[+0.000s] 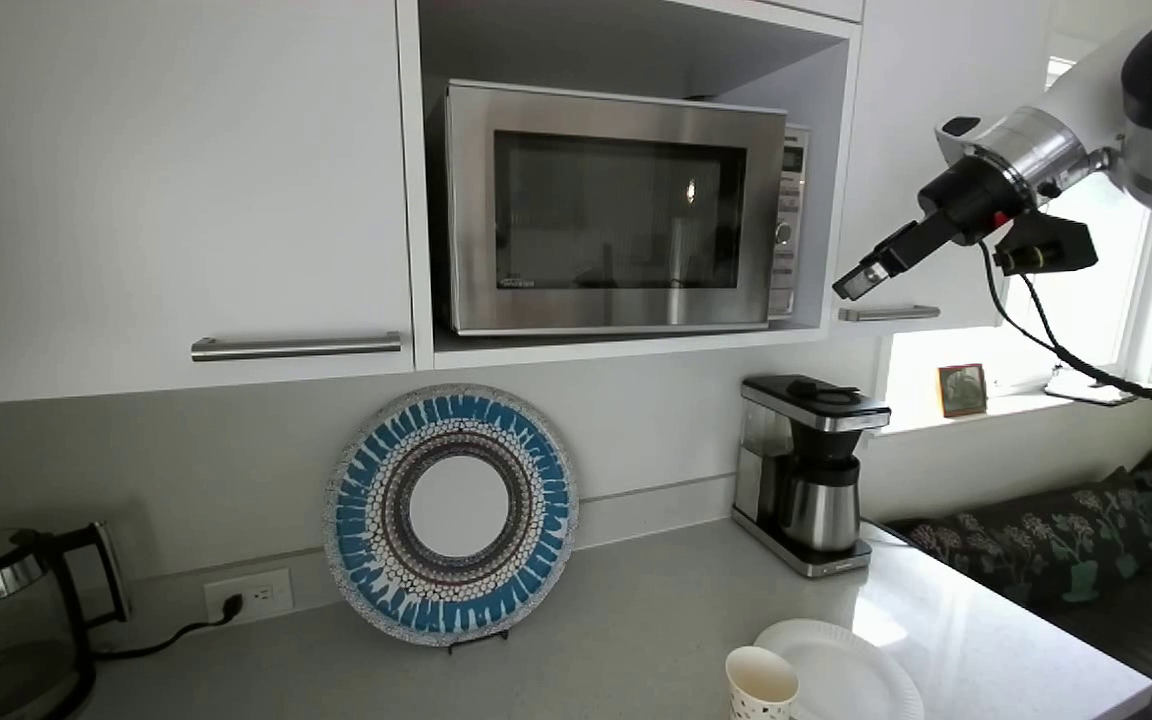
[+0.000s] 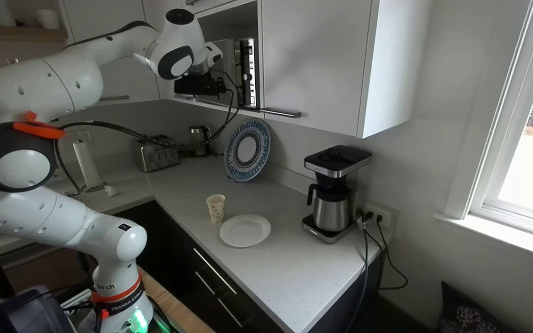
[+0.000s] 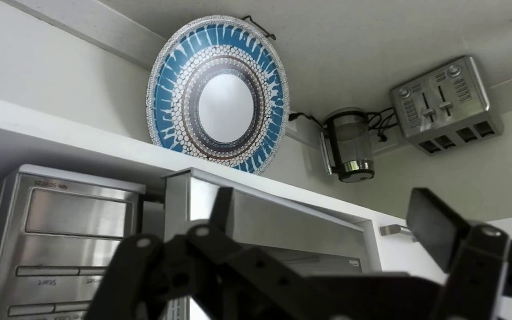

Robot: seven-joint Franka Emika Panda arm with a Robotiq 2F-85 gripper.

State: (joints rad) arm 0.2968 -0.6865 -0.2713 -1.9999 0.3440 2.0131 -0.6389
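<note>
Microwave [image 1: 621, 215] ajar, fingers [image 3: 434, 231] apart

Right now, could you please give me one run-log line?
pincer: open, empty | nearest: microwave door, ajar | countertop: cup, white plate

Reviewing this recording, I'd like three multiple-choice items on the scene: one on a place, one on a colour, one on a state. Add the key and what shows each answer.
1. Where does the microwave sit?
A) On the window sill
B) In the open cabinet niche above the counter
C) On the floor

2. What bright colour rings the round patterned disc?
A) Red
B) Yellow
C) Blue

3. How do the jaws of the gripper stand?
A) Open
B) Shut on the paper cup
C) Shut tip to tip

Key:
1 B: an exterior view shows it inside that niche.
2 C: a blue band with white streaks shows in all three views.
3 A: the wrist view shows the jaws wide apart, nothing held.
</note>
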